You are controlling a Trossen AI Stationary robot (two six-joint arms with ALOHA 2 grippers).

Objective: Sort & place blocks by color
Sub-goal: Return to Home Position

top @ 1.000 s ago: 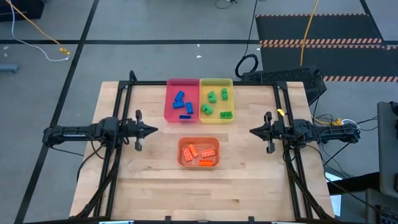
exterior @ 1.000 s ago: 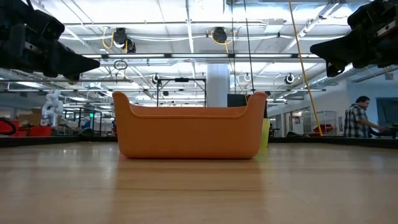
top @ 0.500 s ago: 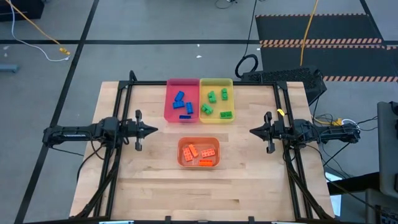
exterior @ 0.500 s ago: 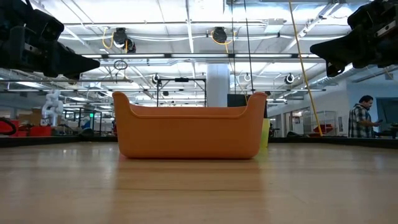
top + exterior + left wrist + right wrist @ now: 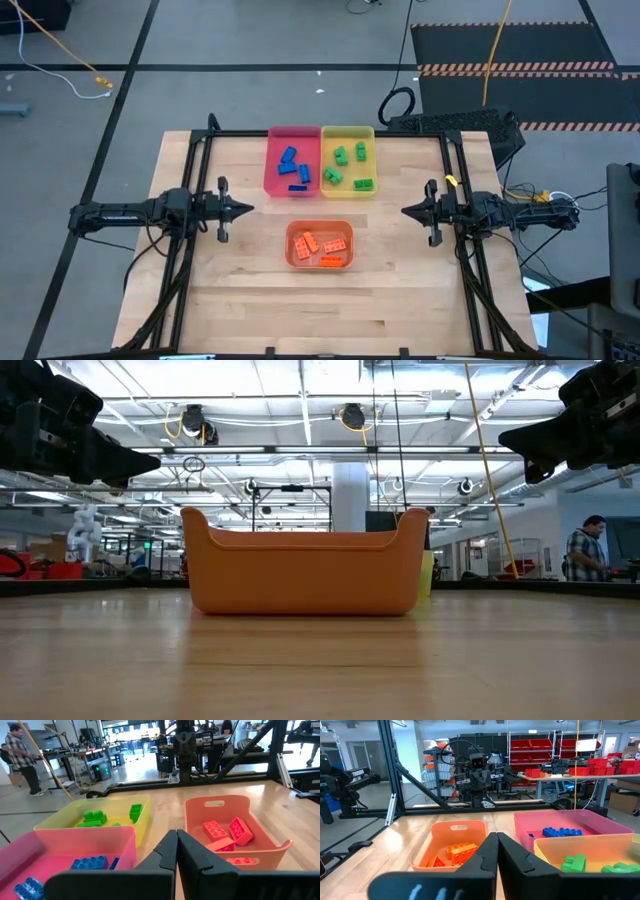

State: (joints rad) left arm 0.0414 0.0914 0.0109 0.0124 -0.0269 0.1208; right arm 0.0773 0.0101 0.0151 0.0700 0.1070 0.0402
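Several blue blocks (image 5: 294, 169) lie in the pink tray (image 5: 274, 186) at the table's far middle. Green blocks (image 5: 349, 166) lie in the yellow tray (image 5: 371, 136) beside it. Orange blocks (image 5: 322, 248) lie in the orange tray (image 5: 292, 254) nearer the front. My left gripper (image 5: 249, 209) hovers shut at the table's left, pointing right. My right gripper (image 5: 405, 211) hovers shut at the right, pointing left. Both are above the table and empty. The wrist views show the shut fingers (image 5: 176, 851) (image 5: 496, 849) and the trays beyond.
A black frame (image 5: 330, 134) runs along the table's far, left and right sides. Bare wood (image 5: 320, 310) lies in front of the orange tray. A person (image 5: 583, 550) stands in the room far behind the table.
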